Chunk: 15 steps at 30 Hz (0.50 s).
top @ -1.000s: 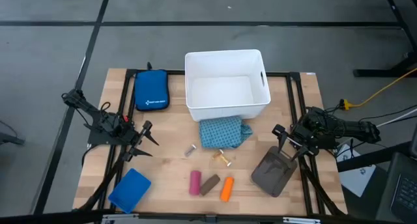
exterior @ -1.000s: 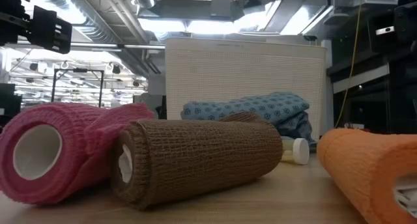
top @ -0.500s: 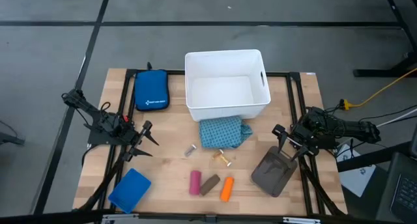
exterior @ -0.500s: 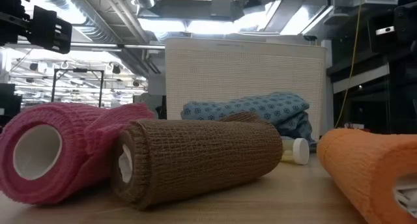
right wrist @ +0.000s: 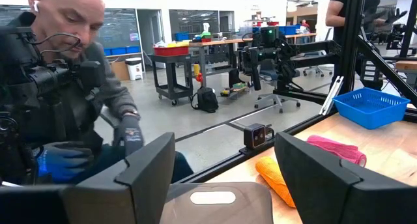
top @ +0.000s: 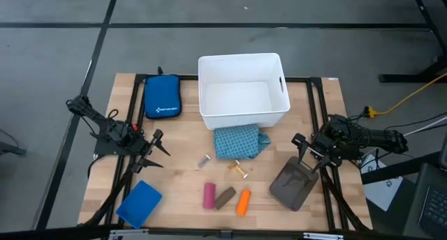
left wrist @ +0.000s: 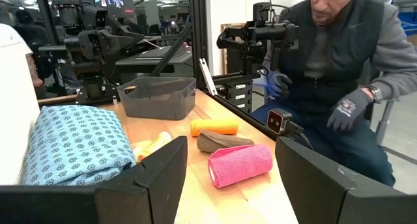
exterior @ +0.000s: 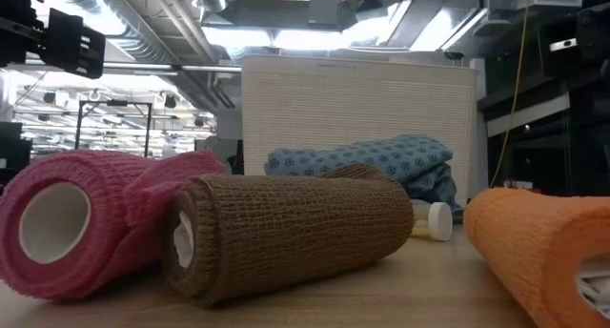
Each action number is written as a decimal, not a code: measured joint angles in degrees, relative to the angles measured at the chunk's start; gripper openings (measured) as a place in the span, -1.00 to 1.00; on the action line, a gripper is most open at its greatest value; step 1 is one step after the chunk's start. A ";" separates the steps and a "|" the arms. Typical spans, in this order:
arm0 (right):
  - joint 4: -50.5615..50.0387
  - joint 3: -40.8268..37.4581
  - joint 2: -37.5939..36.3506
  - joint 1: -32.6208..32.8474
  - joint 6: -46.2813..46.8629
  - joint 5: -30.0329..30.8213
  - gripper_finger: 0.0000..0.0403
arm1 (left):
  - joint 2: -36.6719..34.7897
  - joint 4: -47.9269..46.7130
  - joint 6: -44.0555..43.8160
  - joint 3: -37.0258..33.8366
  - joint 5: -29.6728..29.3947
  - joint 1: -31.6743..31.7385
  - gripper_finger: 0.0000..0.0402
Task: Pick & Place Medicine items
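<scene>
Three rolled tubes lie side by side near the table's near edge: pink (top: 209, 195), brown-grey (top: 225, 197) and orange (top: 243, 202). In the low view the pink (exterior: 86, 223), brown-grey (exterior: 286, 233) and orange (exterior: 543, 252) tubes rest on their sides. The teal patterned pack (top: 239, 142) lies in front of the white bin. A silver bit (top: 203, 160) and tan bits (top: 239, 169) lie on the wood. My left gripper (top: 159, 151) hovers open at the table's left. My right gripper (top: 302, 149) hovers open at the far corner of the grey tray (top: 293, 184).
A white bin (top: 242, 90) stands at the table's far middle, with a dark blue zipped pouch (top: 162, 97) to its left. A light-blue tray (top: 140, 202) lies at the near left corner. A person (left wrist: 339, 68) in gloves sits just beyond the near edge.
</scene>
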 joint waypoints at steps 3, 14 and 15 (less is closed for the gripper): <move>0.01 0.00 0.00 -0.01 0.00 0.00 0.32 | 0.02 -0.02 0.00 -0.01 -0.01 0.00 0.15; 0.13 0.00 0.01 0.00 -1.96 0.01 0.32 | 0.02 0.00 0.00 0.00 0.01 -0.01 0.15; 0.34 0.00 0.01 -0.04 -4.00 0.01 0.32 | 0.02 0.00 0.00 0.00 0.01 0.01 0.15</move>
